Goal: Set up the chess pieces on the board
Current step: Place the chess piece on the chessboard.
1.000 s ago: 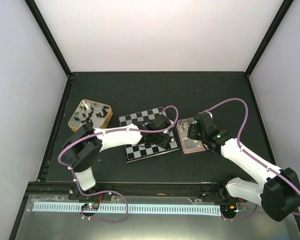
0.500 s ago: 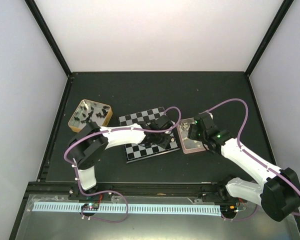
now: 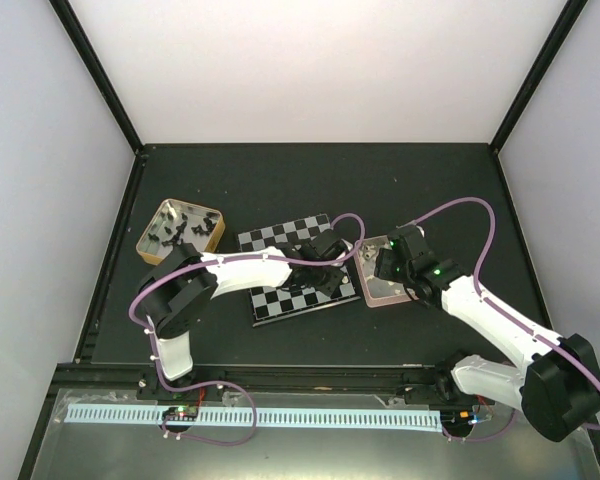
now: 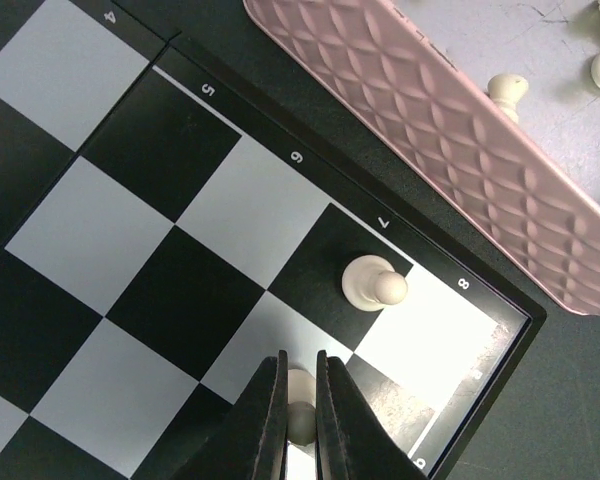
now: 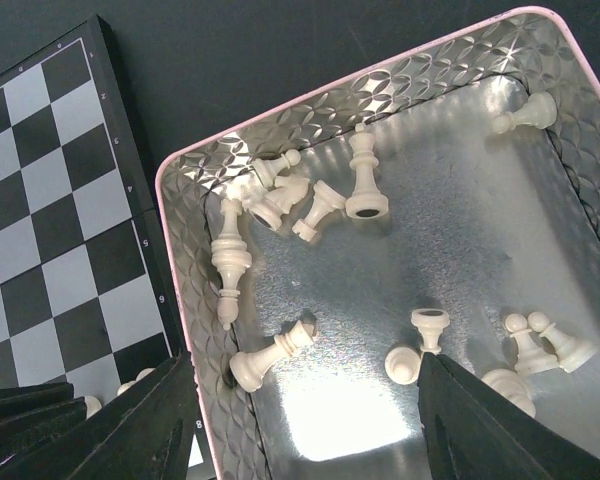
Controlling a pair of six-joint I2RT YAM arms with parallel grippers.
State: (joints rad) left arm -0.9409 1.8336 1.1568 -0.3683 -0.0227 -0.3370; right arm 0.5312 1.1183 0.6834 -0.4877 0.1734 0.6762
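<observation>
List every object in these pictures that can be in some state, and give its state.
Left gripper: shut on a white pawn over the board corner.
Right gripper: open, above the pink tray.
Second white pawn: upright on the board.
White pieces: in the pink tray, mostly tipped over.
Gold tin: lidless, holding black pieces.

We read five white digits on the board's (image 4: 250, 122) dark rim in the left wrist view: 4, 5, 6, 7 and 8, one beside each row of squares, running toward the corner. A further white mark on the rim past that corner lies just inside the picture's bottom edge, and we cannot read it. In the right wrist view the board's (image 5: 140, 240) rim marks are too small to read. In the top view we can read nothing.
</observation>
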